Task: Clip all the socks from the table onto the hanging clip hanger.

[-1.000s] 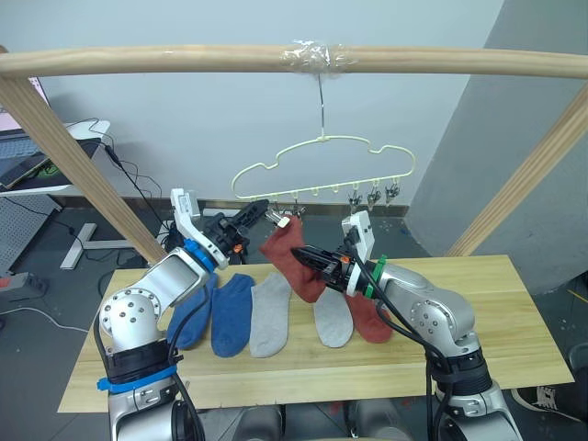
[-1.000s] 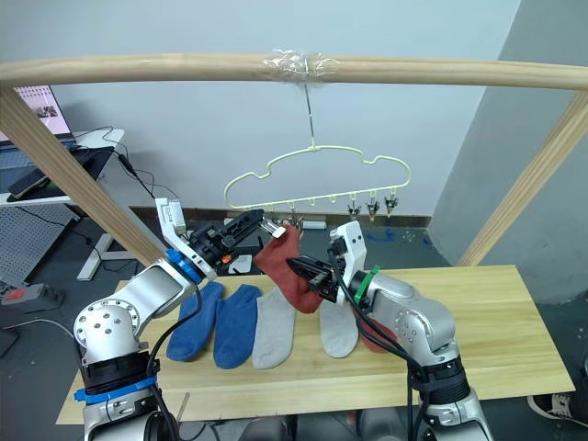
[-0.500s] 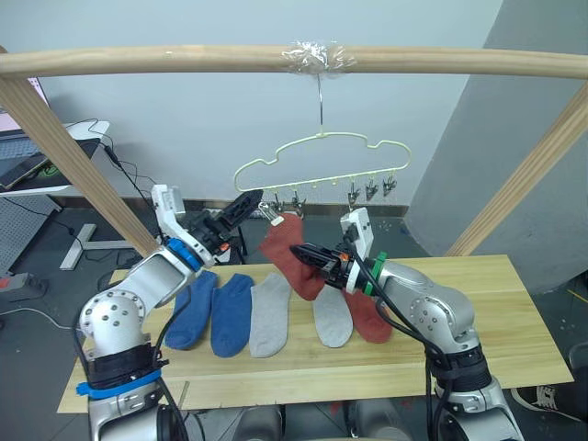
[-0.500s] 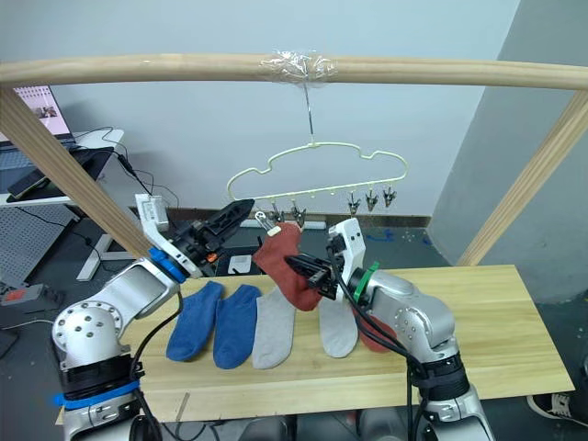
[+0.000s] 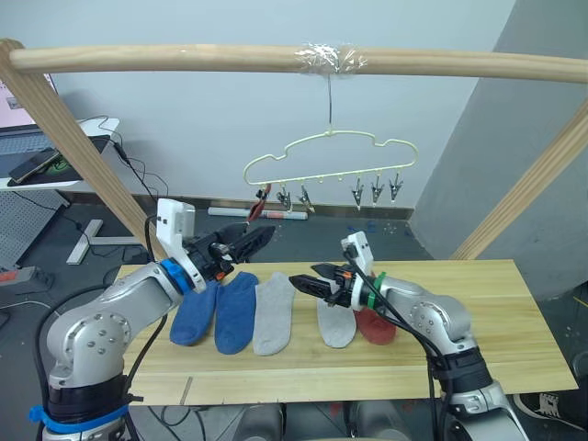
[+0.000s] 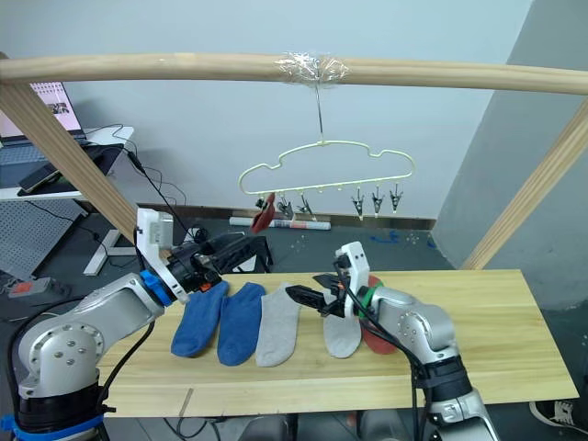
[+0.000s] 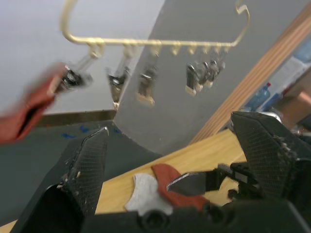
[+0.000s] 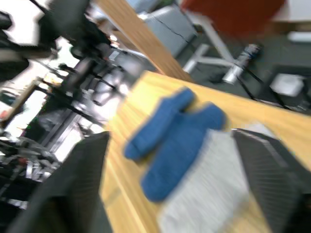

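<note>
One rust red sock (image 5: 260,202) hangs from the leftmost clip of the clip hanger (image 5: 329,156), held only by a small bit of its edge; the hanger hangs by its hook from the wooden pole (image 5: 294,59) above the desk (image 5: 478,331); the other clips (image 5: 375,190) look empty. Five socks lie in a row on the desk: two blue socks (image 5: 219,310), a grey sock (image 5: 271,312), a second grey sock (image 5: 336,322), and the other red sock (image 5: 375,325) partly under the right arm.

Left gripper (image 5: 260,241) is spread and empty, below the hanger and above the blue socks; right gripper (image 5: 308,283) is spread and empty, low over the gap between the two grey socks.

Risks, as judged: the thin bite on the hung sock could slip if the hanger is knocked or swings; the hanger hangs freely, so pushing a clip may just swing it away; socks lie touching side by side, so a low pinch could drag or lift two at once; the right arm sits over the red sock and could sweep it toward the desk edge.
</note>
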